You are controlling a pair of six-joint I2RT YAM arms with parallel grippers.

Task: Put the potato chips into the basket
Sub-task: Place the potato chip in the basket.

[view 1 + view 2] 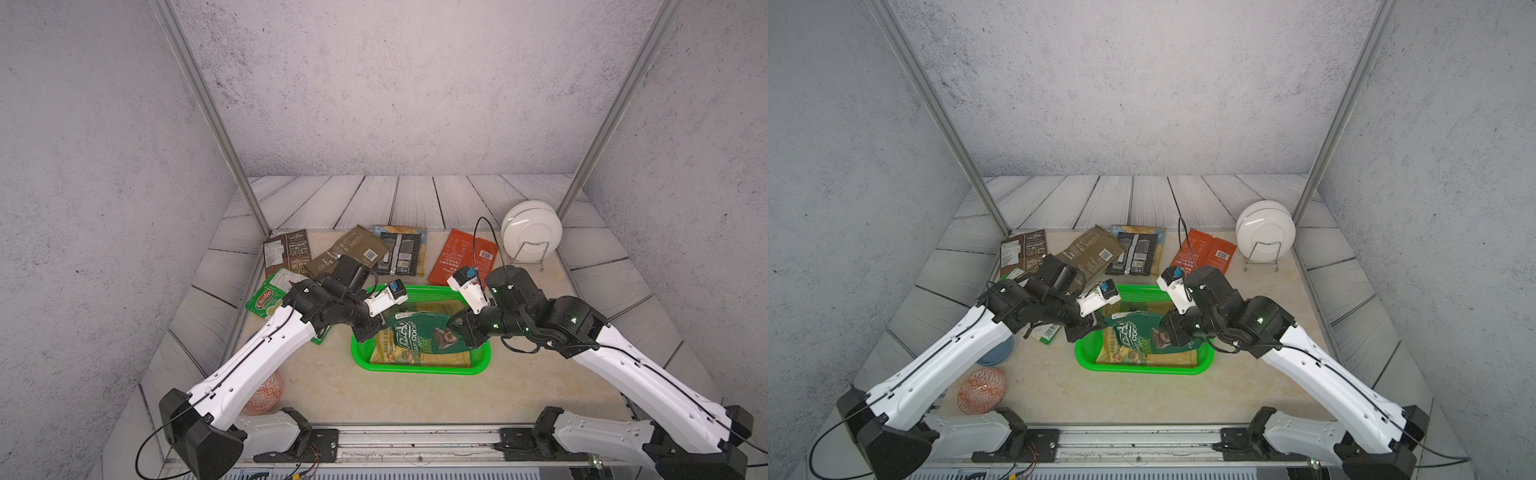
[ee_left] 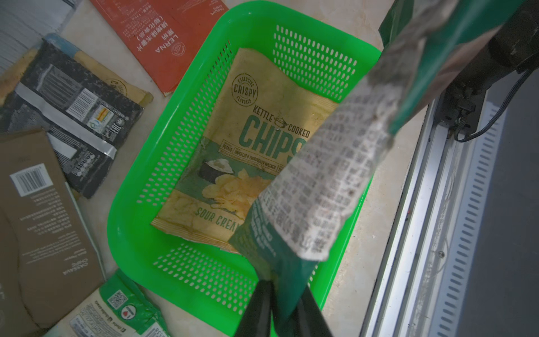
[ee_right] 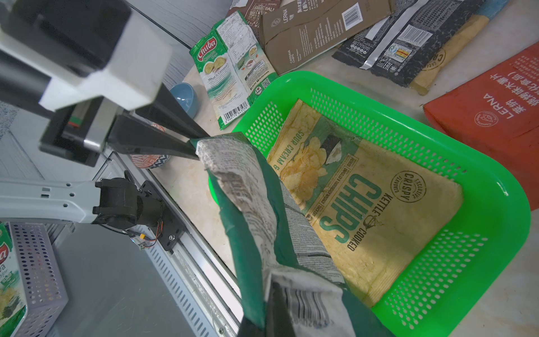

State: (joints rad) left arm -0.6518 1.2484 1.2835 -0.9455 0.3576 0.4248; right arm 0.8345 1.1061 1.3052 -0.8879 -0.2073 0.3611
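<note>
Nearest the viewer, in front of the basket (image 1: 419, 370) and to its left, an orange-red patterned round object (image 1: 981, 390) sits on the pale tabletop (image 1: 374, 399). A blue bowl (image 1: 999, 352) lies just beyond it, partly hidden under the left arm.

The basket is bright green and perforated, and stands mid-table. A cream bag (image 2: 233, 140) printed "Kettle Cooked Chips" lies flat on its floor. Above the basket, a dark green bag (image 1: 419, 332) hangs stretched between the two arms. The left gripper (image 3: 199, 146) has its claw pinching one corner of this bag over the basket's left side. The right gripper (image 1: 453, 325) has its claw pressed together on the opposite end, over the basket's right side.

Just left of the basket, a light green "Chuba" bag (image 1: 266, 296) lies on the table.

Behind the basket, from left to right, lie:
- a brown bag (image 1: 286, 253)
- an olive bag (image 1: 345, 251)
- a black bag (image 1: 399, 251) resting on a yellow-blue bag (image 3: 449, 55)
- a red bag (image 1: 451, 253)

Farther back and right of the basket stands a rack of white plates (image 1: 532, 228).
</note>
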